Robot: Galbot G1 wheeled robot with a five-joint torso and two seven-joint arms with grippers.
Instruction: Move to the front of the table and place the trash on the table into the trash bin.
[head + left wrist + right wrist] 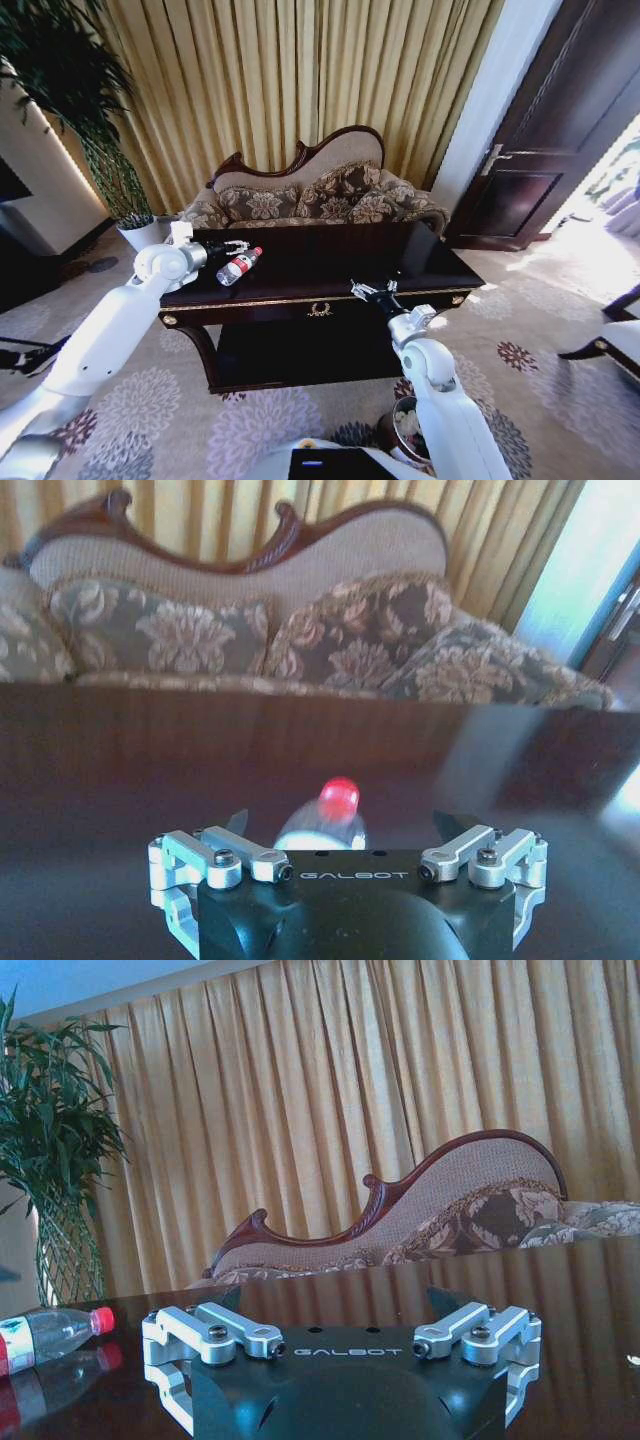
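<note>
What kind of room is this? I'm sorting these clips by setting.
Probably a formal sitting room or hotel lounge: a carved floral sofa against long gold curtains, a glossy dark table with gold trim on patterned carpet, and a potted plant in the corner.

Clear plastic bottle (239,266) with its red cap and red label lies on its side on the glossy dark surface (330,262), near its left end. Down on the carpet in front of the surface, right of its middle, stands the round trash bin (402,428).
</note>
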